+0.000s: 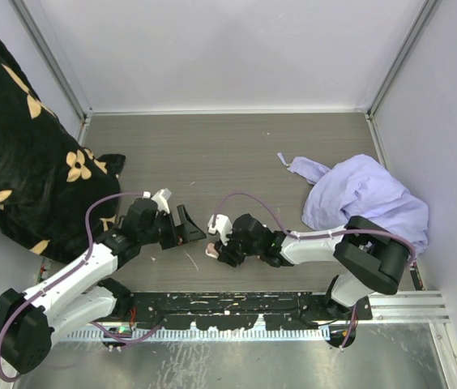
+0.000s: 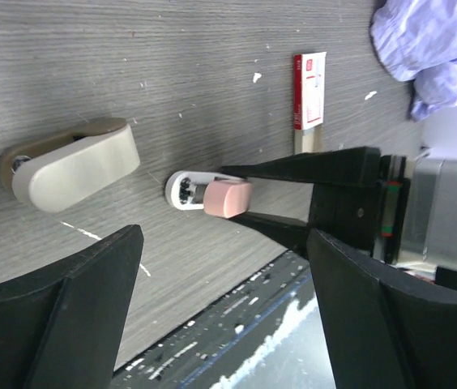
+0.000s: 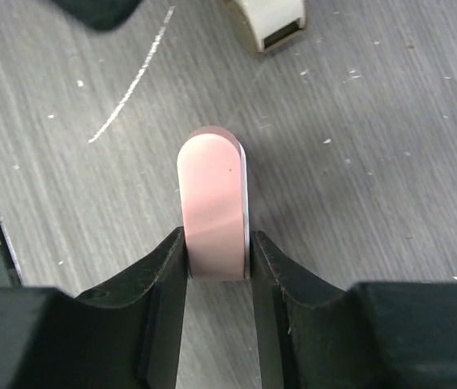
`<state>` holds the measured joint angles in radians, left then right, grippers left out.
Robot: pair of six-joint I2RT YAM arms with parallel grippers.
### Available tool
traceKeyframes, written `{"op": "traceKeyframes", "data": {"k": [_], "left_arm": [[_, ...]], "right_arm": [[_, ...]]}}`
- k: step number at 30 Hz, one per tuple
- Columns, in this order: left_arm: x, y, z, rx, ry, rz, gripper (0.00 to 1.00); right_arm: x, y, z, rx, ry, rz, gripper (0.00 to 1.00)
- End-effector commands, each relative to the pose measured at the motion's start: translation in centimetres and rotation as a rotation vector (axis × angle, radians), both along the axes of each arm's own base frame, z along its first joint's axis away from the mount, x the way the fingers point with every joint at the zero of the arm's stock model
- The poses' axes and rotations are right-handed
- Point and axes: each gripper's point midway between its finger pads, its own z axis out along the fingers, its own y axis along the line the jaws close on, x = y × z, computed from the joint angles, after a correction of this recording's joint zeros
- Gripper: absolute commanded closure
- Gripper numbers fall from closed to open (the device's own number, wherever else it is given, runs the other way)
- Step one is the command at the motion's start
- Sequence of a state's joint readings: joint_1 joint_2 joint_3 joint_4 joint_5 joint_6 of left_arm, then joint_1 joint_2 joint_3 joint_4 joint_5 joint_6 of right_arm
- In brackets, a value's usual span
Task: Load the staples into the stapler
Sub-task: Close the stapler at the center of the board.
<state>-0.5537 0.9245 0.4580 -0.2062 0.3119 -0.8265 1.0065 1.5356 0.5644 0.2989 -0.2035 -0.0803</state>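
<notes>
Right pincer (image 3: 216, 243) is pinching the pink stapler (image 3: 212, 194), left pincer (image 2: 224, 239) hangs spread, and the staples box (image 2: 309, 85) lies untouched on the surface (image 2: 212, 65), so loading's barely started.

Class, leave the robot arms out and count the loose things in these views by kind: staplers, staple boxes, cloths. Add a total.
Staplers: 2 (beige stapler, pink stapler)
Staple boxes: 1 (red-and-white box)
Cloths: 2 (lavender cloth, black flowered cloth)
Total: 5
</notes>
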Motion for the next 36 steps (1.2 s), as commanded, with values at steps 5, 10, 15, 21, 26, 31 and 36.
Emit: {"op": "traceKeyframes", "data": {"k": [5, 10, 15, 21, 26, 31, 36], "left_arm": [[-1.1, -1.6, 4.1, -0.243, 0.066, -0.036, 0.06], [-1.8, -2.1, 5.2, -0.297, 0.09, -0.083, 0.03], [-2.1, -2.4, 5.9, -0.319, 0.083, -0.108, 0.01], [-2.6, -2.7, 5.2, -0.341, 0.132, -0.121, 0.03], [-2.9, -2.9, 4.7, -0.354, 0.165, -0.136, 0.05], [-2.9, -3.3, 4.9, -0.377, 0.17, -0.153, 0.17], [-3.0, -3.5, 5.1, -0.397, 0.18, -0.173, 0.39]], "right_arm": [[-1.2, 1.5, 7.2, 0.178, -0.088, 0.073, 0.99], [-1.7, 1.5, 9.3, 0.222, -0.096, 0.087, 0.99], [-1.7, 1.7, 10.4, 0.258, -0.106, 0.086, 0.99], [-1.6, 1.9, 12.2, 0.307, -0.127, 0.082, 0.99], [-1.9, 2.2, 13.4, 0.344, -0.13, 0.094, 0.99], [-1.9, 2.5, 13.7, 0.353, -0.126, 0.101, 0.99], [-1.8, 2.7, 13.6, 0.35, -0.124, 0.104, 0.99]]}}
